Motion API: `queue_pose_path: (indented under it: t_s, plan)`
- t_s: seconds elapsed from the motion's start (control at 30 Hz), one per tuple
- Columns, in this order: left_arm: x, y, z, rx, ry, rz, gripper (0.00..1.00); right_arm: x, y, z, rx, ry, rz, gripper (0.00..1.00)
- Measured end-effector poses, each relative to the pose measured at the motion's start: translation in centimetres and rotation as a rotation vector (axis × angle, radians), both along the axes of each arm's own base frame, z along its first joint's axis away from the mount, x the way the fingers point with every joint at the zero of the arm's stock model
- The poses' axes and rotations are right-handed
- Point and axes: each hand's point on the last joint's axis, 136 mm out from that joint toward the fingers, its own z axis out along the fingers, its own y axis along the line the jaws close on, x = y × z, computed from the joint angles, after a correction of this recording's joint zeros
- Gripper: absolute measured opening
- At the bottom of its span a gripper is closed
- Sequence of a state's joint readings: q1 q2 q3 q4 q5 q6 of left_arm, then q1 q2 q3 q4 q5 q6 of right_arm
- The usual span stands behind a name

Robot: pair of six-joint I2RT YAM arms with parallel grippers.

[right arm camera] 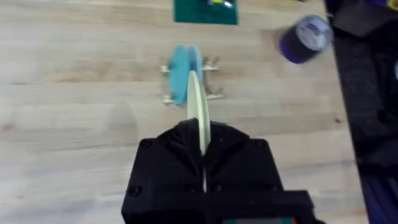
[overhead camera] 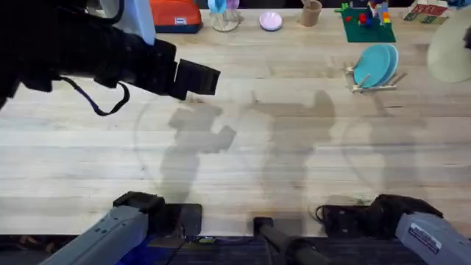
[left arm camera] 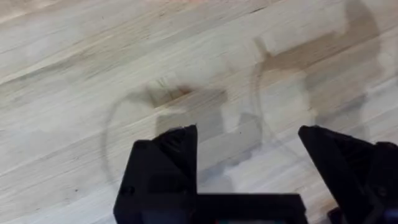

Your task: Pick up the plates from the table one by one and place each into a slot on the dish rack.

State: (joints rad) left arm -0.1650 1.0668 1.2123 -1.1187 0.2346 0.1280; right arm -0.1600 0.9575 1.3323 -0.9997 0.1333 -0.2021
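Two blue plates (overhead camera: 374,65) racked upper right, right tool (right arm camera: 202,155) clamped on last yellow plate (right arm camera: 198,106), left tool (left arm camera: 249,162) apart.

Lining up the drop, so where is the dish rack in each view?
Overhead: dish rack far right, upper part, holding teal plates.
Left wrist: camera faces bare table planks.
Right wrist: dish rack upper centre, beyond the held pale plate.
Shared landmark: green baseplate just behind the rack.
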Motion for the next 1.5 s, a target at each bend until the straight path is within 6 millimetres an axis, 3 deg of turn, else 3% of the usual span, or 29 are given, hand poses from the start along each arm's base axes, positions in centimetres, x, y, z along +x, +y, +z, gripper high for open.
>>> queue_pose_path:
  t_s: [0.27, 0.57, 0.97, 1.5]
  plan:
    - [0.0, 0.0, 0.0, 0.0, 0.0, 0.0, 0.993, -1.1, -3.9, 0.1, -0.038, 0.008, -0.124, 0.029]
    - [0.0, 0.0, 0.0, 0.0, 0.0, 0.0, 0.993, -1.6, -6.5, 0.9, -0.087, -0.015, -0.178, 0.029]
    - [0.0, 0.0, 0.0, 0.0, 0.0, 0.0, 0.993, -1.8, -8.0, 1.3, -0.044, -0.053, -0.198, 0.029]
    - [0.0, 0.0, 0.0, 0.0, 0.0, 0.0, 0.993, 1.1, -9.0, 0.0, -0.03, -0.031, -0.153, 0.029]
